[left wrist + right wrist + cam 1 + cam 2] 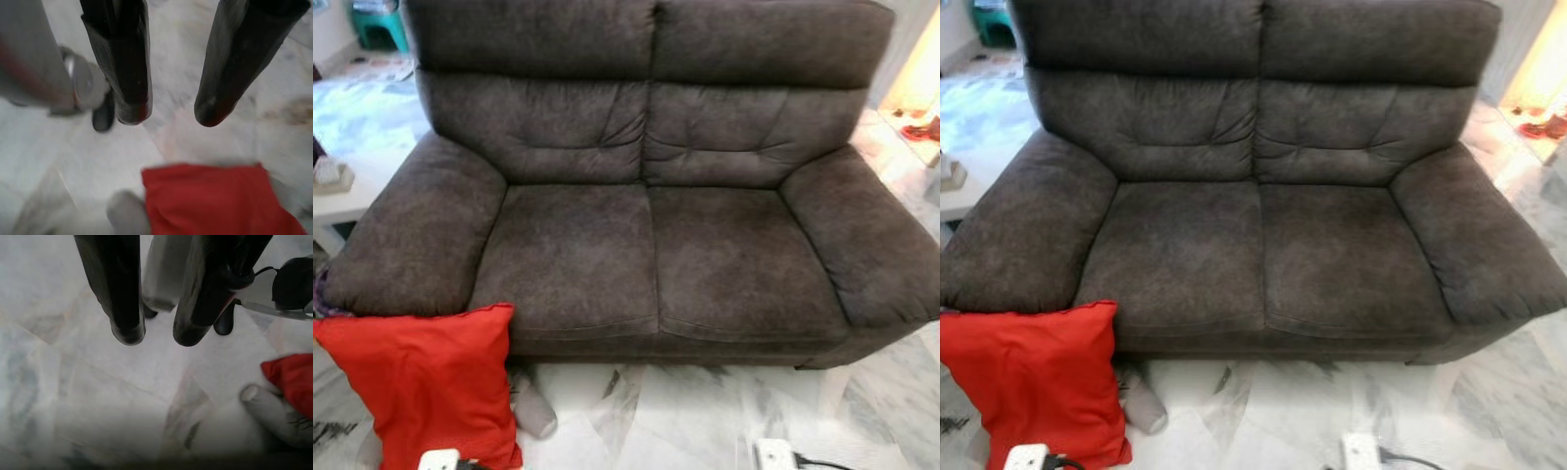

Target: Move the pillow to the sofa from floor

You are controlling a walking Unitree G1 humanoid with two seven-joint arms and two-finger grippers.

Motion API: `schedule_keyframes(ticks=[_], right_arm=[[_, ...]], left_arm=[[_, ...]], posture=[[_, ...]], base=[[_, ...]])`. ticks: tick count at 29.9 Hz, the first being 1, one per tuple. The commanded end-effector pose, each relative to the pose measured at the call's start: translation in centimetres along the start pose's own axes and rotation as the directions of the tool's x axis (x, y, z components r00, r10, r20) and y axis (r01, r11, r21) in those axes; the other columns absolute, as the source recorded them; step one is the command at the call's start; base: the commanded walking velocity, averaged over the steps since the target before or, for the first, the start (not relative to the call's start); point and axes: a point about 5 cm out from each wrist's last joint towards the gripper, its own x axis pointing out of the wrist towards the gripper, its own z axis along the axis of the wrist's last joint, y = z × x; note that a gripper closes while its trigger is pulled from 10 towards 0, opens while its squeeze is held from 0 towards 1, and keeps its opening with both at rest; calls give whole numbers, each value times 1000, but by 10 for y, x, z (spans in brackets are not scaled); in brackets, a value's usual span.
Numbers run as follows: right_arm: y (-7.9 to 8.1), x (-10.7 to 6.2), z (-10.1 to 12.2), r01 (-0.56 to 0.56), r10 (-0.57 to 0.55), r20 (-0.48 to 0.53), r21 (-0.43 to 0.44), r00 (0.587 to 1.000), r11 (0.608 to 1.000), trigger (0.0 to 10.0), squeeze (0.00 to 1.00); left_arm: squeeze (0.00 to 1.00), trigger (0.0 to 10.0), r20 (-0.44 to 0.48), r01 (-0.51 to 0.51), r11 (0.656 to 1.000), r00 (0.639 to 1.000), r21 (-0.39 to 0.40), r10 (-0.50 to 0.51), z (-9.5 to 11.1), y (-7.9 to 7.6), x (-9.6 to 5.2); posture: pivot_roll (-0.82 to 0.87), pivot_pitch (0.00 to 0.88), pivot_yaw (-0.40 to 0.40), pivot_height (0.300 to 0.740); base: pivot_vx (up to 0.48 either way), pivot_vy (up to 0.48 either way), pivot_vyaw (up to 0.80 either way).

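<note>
Pillow (426, 387) beneath parted left pincer (171, 110)

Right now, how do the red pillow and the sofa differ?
Colour: the pillow is bright red, the sofa dark grey-brown. Size: the pillow is far smaller than the sofa. Place: the pillow stands upright on the marble floor against the sofa's front corner. Both look soft, fabric-covered.
</note>
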Motion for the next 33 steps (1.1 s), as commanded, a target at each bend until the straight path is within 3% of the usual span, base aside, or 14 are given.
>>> schedule_keyframes(ticks=[1,33], right_arm=[[-9,-4,-10,27,-27,-36,-4,999,1000,10000,0],[-9,-4,-10,23,-25,-42,-35,999,999,10000,0]], left_arm=[[0,10000,-46,11,1000,999,21,-10,-12,-4,-2],[0,10000,-55,27,999,998,47,-25,-12,-5,-2]], posture=[[77,140,7,740],[77,143,8,740]], base=[[0,0,0],[0,0,800]])
